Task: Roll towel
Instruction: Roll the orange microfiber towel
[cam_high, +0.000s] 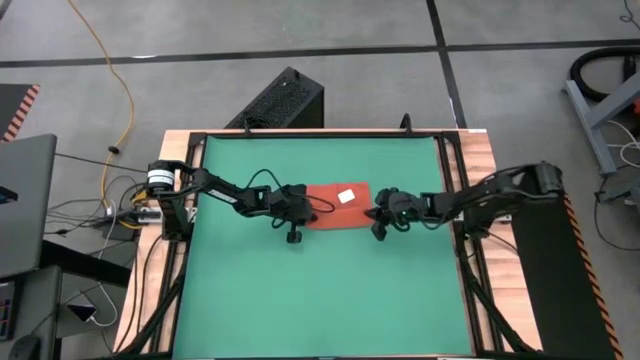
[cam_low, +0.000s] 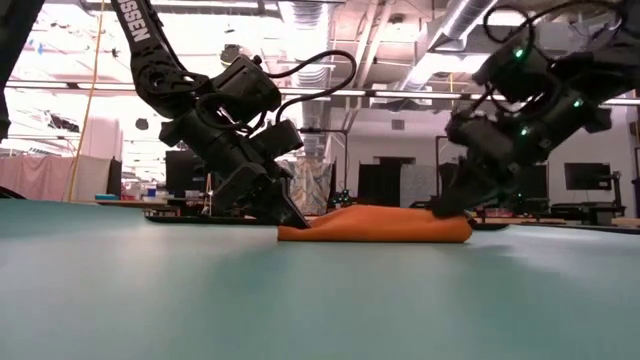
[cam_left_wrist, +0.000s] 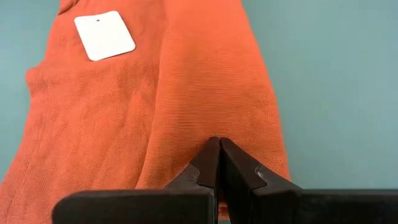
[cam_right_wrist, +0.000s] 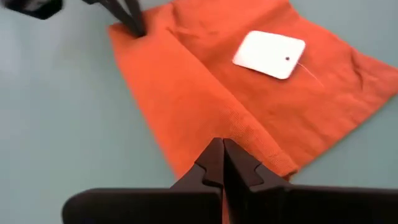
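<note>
On mat (cam_high: 300, 290): towel (cam_high: 335, 208) part-folded, tag (cam_high: 347, 197) up. Left gripper (cam_high: 303, 212) pinched on its left edge, right gripper (cam_high: 378, 215) pinched on right edge.

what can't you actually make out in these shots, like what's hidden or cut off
- Left gripper: in the left wrist view its fingers look closed over the towel, but their own tips hide whether cloth is pinched.
- Right gripper: the same doubt in the right wrist view.
- White tag: any print is too small to read.
- Low view: the towel's rolled near edge hides its top and the tag.
- Green mat: bottom edge cut off in the high view.
</note>
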